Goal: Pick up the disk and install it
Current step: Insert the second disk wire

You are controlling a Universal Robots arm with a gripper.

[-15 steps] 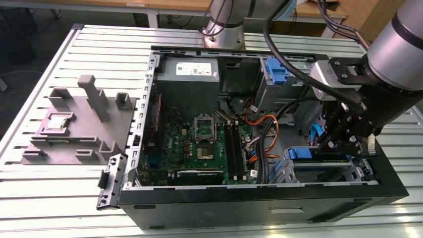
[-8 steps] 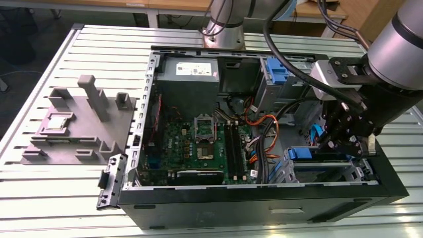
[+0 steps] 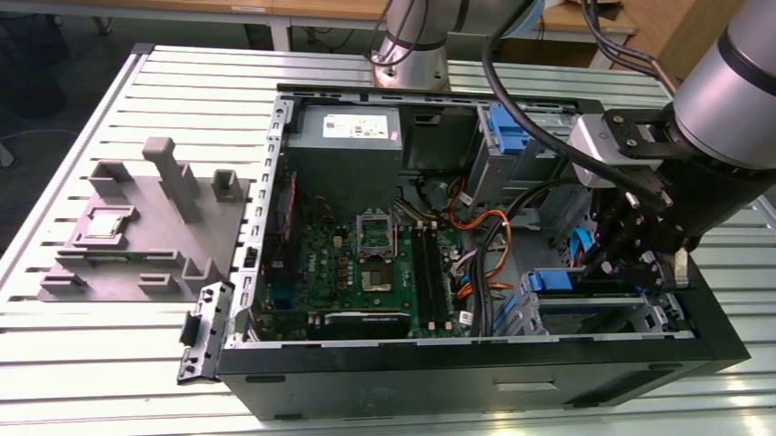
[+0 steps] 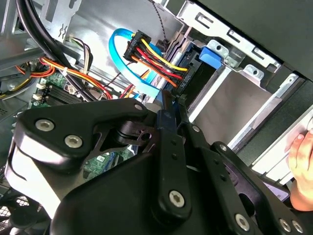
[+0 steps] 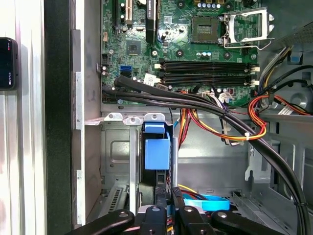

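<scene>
– Start at the tool. What's the gripper (image 4: 167, 105) doing?

– In the second wrist view its two black fingers are drawn together, with a thin strip of blue pinched between the tips. I read that as clamped on the edge of the disk (image 5: 156, 152).

– And where is the disk?

– Standing edge-on inside the drive cage (image 5: 117, 147), in the slot beside the cage's bare sheet-metal wall. Its blue frame faces the first wrist camera, with the dark body under it.

– How will it handle?

– My guess is dense and stiff: a metal body, heavy for its bulk, and it won't like knocks. The plastic frame is the softer part and may flex, so a hold on the frame's edges, kept square to the cage, looks safest. The smooth metal faces would probably slip.

– What's beyond the cage?

– The bundled cables (image 5: 234, 122) cross just past it, then the motherboard (image 5: 195, 44), and farthest off the power supply (image 3: 349, 127).
</scene>
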